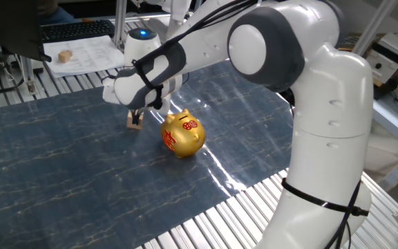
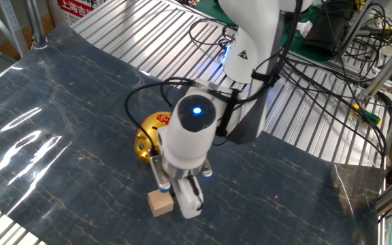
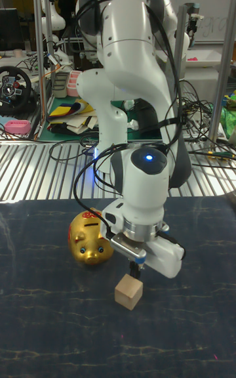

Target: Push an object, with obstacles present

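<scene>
The object, a small tan wooden cube (image 1: 135, 120) (image 2: 159, 203) (image 3: 128, 292), lies on the blue marbled mat. My gripper (image 1: 137, 113) (image 2: 177, 199) (image 3: 136, 272) points down with its fingers together, touching the cube's near side. It grips nothing. The obstacle, a golden pig money box (image 1: 182, 134) (image 2: 148, 139) (image 3: 88, 237) with red markings, stands a short way to the right of the gripper. In the other fixed view the wrist hides part of it.
The mat (image 1: 61, 173) lies on a ribbed metal table (image 2: 318, 129). At the back, off the mat, are white papers (image 1: 81, 52) bearing a like cube (image 1: 64, 55), and a keyboard (image 1: 78, 29). Cables (image 2: 346, 102) trail behind the arm's base.
</scene>
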Action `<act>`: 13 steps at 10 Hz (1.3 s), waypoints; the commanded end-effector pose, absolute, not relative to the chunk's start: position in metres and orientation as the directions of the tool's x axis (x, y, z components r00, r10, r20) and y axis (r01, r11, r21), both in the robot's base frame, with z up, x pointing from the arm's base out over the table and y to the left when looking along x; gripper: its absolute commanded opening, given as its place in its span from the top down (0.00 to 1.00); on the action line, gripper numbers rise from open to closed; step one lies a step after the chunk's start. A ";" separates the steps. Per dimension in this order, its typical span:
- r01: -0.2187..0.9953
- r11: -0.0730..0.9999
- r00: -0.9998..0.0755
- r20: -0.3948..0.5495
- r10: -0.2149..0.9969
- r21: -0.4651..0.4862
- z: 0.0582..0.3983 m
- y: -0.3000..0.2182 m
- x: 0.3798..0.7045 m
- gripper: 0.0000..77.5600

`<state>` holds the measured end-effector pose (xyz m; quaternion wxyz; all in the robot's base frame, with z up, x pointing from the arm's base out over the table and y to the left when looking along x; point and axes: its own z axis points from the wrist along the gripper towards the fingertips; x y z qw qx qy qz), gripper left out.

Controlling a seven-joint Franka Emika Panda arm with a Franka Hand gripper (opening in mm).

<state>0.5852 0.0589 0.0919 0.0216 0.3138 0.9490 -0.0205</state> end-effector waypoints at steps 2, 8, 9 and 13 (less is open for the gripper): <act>0.449 0.893 -0.894 -0.023 0.448 -0.044 0.102 0.057 0.585 1.00; 0.527 0.850 -0.850 0.017 0.527 0.004 0.121 0.079 0.601 1.00; 0.528 0.849 -0.849 0.018 0.528 0.008 0.120 0.080 0.605 1.00; 0.520 0.854 -0.854 0.011 0.520 0.030 0.114 0.079 0.618 1.00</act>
